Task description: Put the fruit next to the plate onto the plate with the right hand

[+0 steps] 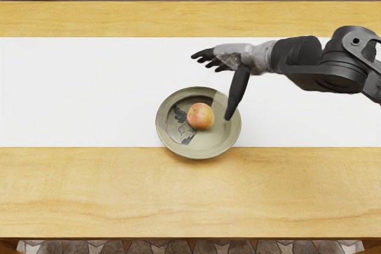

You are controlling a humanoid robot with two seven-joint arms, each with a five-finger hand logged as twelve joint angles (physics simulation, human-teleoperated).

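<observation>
The fruit (200, 116), a round piece coloured red and yellow, was found resting on the plate (209, 145), close to its centre and beside a dark painted motif on the plate's left half. The plate, a dull olive dish with a raised rim, was seen standing on a white runner (89, 87), its near edge just reaching the boundary between the runner and the bare wood of the table (178, 194). The right arm (321, 63) was observed entering from the right edge of the head view and extending leftward above the runner. The right hand (226, 59) was noted above and slightly behind the plate, holding nothing; its fingers (205, 55) were spread and pointed to the left. One long dark digit (239, 87) was directed downward toward the plate, its tip recorded just to the right of the fruit with a small gap visible between them (whether that tip was touching the plate's surface could not be determined from this angle). No contact between hand and fruit was seen.
</observation>
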